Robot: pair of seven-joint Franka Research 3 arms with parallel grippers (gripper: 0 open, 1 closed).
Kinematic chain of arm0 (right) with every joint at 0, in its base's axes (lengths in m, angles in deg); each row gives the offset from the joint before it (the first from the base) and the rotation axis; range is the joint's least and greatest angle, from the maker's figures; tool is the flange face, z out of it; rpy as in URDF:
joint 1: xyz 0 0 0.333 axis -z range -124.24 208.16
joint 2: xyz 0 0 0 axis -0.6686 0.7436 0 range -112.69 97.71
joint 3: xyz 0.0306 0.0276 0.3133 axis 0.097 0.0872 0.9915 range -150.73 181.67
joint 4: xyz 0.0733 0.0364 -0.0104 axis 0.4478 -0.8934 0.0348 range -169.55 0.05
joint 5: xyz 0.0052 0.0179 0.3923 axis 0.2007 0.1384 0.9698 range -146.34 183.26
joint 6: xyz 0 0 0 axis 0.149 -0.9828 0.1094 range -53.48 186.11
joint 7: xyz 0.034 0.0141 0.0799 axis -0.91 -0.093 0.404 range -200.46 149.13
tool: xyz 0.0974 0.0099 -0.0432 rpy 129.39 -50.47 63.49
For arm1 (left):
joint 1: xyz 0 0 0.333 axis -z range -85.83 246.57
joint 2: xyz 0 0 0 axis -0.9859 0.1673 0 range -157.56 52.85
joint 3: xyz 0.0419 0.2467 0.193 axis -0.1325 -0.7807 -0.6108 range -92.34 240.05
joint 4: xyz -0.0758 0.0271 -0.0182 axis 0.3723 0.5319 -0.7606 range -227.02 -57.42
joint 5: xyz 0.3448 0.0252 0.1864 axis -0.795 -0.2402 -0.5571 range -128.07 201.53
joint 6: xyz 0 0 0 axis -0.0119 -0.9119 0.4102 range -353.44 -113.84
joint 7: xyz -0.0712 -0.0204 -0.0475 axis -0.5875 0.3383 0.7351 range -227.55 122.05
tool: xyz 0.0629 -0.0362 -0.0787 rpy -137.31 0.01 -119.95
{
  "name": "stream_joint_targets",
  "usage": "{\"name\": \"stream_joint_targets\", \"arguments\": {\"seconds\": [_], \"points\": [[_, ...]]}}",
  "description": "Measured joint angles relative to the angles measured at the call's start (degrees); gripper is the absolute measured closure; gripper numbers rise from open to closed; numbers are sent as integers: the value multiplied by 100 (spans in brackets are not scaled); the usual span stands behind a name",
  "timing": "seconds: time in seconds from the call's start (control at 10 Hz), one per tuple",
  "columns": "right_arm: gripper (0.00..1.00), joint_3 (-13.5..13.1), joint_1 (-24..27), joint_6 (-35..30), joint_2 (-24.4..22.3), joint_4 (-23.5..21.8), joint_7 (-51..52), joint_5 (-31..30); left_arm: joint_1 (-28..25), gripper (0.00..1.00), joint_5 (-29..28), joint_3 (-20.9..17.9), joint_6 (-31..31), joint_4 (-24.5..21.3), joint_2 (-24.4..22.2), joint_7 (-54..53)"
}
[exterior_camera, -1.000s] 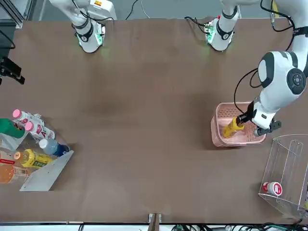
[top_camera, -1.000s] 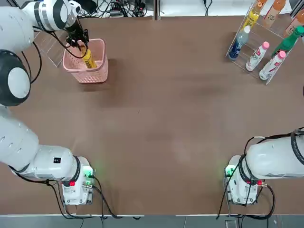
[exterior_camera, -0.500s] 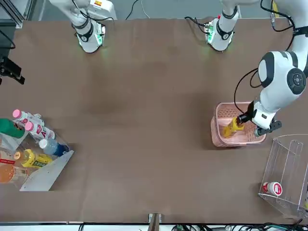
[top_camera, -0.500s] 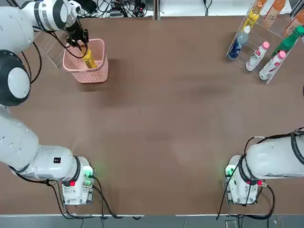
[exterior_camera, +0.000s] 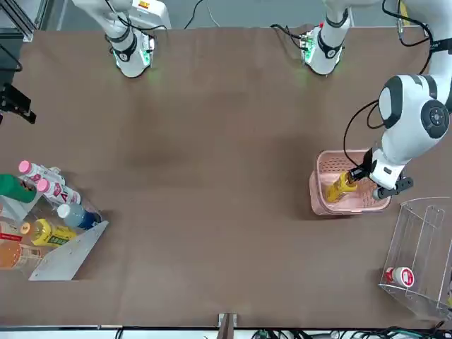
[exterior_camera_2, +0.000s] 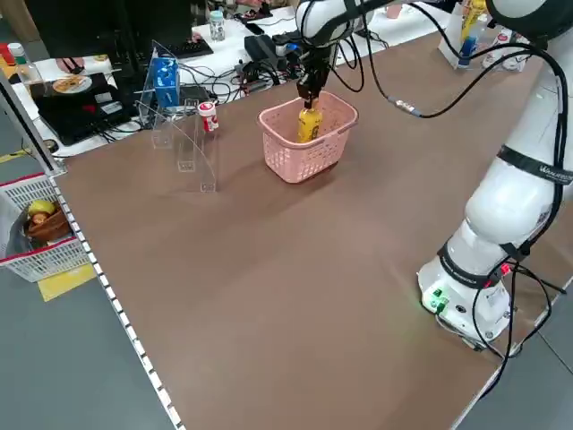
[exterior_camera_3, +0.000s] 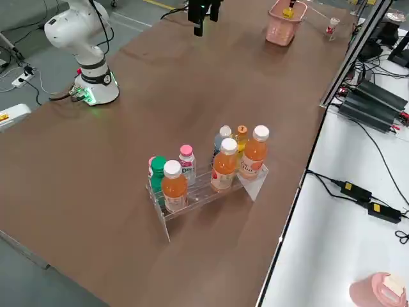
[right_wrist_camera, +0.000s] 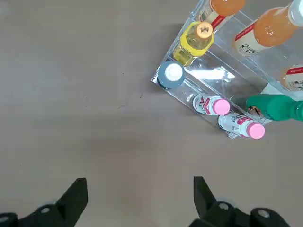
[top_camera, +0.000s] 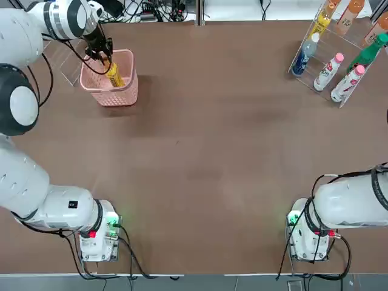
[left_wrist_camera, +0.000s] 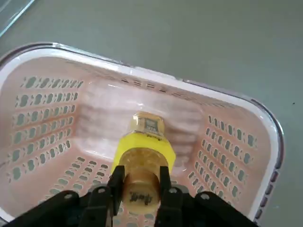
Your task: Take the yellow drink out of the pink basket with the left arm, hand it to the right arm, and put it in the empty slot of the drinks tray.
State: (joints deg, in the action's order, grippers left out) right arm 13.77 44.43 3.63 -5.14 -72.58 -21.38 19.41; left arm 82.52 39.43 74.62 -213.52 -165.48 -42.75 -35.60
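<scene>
Yellow drink [left_wrist_camera: 142, 165] stands in the pink basket [top_camera: 124, 97], at ten o'clock on the desk [top_camera: 200, 157], and my left fingers [left_wrist_camera: 167, 189] pinch its top. At one o'clock sits the drinks tray [top_camera: 327, 66]. My right fingers [right_wrist_camera: 71, 203], at three o'clock, are wide apart.

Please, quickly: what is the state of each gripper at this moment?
Left gripper: closed on the yellow drink, inside the pink basket.
Right gripper: open, holding nothing, above the table.
</scene>
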Motion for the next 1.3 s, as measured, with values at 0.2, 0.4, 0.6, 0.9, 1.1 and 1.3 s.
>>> {"name": "stream_joint_targets", "arguments": {"seconds": [0.2, 0.4, 0.6, 0.9, 1.1, 1.3], "points": [[1, -2, 0, 4, 0, 2, 0, 0, 0, 66, 0, 0, 0, 0, -3, -17], [1, -3, 0, 7, 0, 3, 0, 0, 3, 66, 0, 12, 0, 8, -7, -20], [1, -4, 0, 38, 0, 12, 0, 0, 6, 66, 0, 65, 17, 87, -12, -20], [1, -5, 0, 42, 0, 18, 0, 0, 6, 66, 0, 77, 446, 450, -30, -20], [1, -5, 1, 42, 0, 19, 0, 0, 5, 66, 0, 77, 843, 741, -50, -18], [1, -5, 1, 43, 0, 19, 0, 0, 6, 66, 0, 88, 1327, 1069, -69, -17]]}}
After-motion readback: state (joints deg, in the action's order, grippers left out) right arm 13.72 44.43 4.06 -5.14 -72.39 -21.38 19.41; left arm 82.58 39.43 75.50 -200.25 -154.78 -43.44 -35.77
